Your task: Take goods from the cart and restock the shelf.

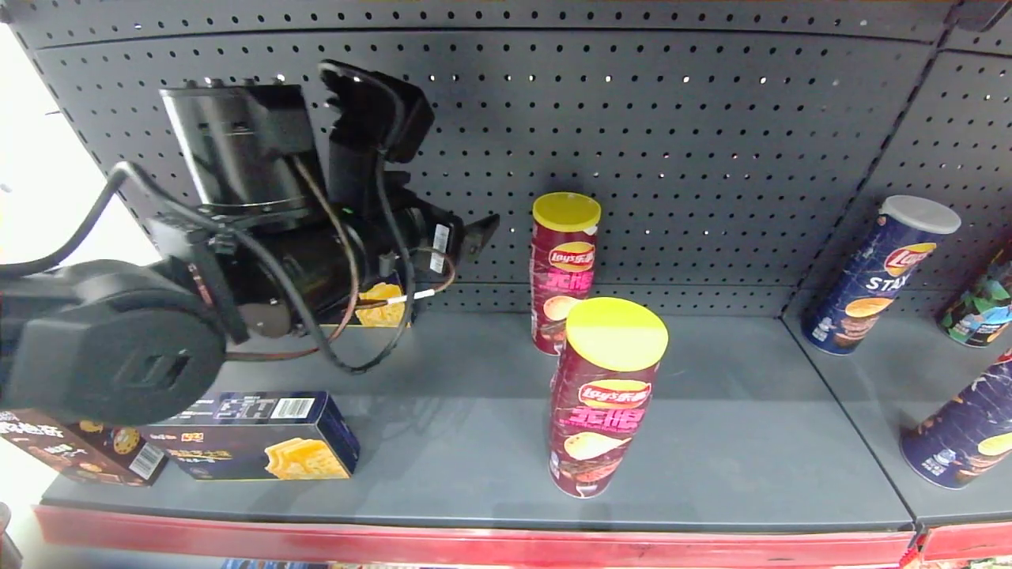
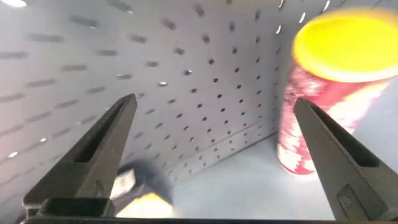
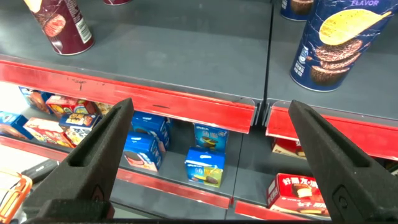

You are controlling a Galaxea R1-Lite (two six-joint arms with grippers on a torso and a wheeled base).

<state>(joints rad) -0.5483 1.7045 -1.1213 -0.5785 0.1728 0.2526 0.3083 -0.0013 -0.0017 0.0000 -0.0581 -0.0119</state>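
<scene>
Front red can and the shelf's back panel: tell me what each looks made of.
Front red can: likely a cardboard tube under a glossy printed wrap, going by the sheen on its side; its yellow lid looks like smooth plastic. Back panel: probably painted sheet metal, matte dark grey, with regular rows of punched holes.

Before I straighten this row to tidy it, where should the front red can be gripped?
Probably its mid-body, jaws level, coming from the shelf front: the front red can stands upright and round-sided, with the rear red can behind it.
</scene>
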